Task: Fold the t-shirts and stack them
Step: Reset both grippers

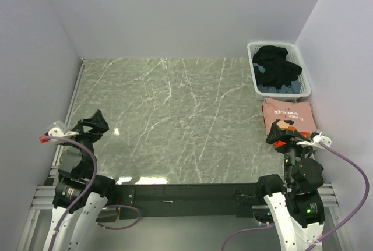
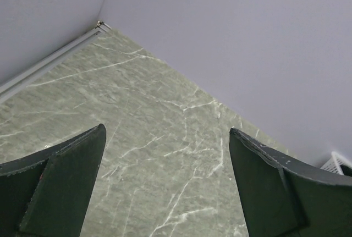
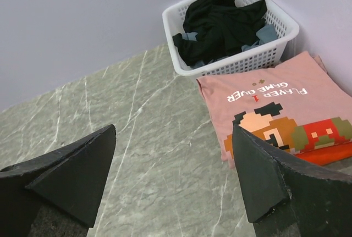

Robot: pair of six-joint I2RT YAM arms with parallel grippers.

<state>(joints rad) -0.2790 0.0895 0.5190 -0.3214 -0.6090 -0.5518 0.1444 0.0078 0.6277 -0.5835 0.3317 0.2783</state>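
Note:
A dusty-pink tee (image 1: 288, 116) lies folded flat at the right edge of the table, just in front of the basket. In the right wrist view, the pink tee (image 3: 275, 97) shows a pixel-art graphic and white lettering. A bright-orange strip (image 3: 330, 155) of the orange tee shows at its near edge, apparently under it. My right gripper (image 3: 173, 132) is open and empty, hovering over the near corner of the pink tee (image 1: 282, 133). My left gripper (image 2: 166, 130) is open and empty above bare table at the near left (image 1: 93, 124).
A white plastic laundry basket (image 1: 254, 73) holding dark and blue-grey clothes stands in the far right corner, also in the right wrist view (image 3: 184, 66). Walls close the table on the left, back and right. The green marble tabletop (image 1: 169, 123) lies between the arms.

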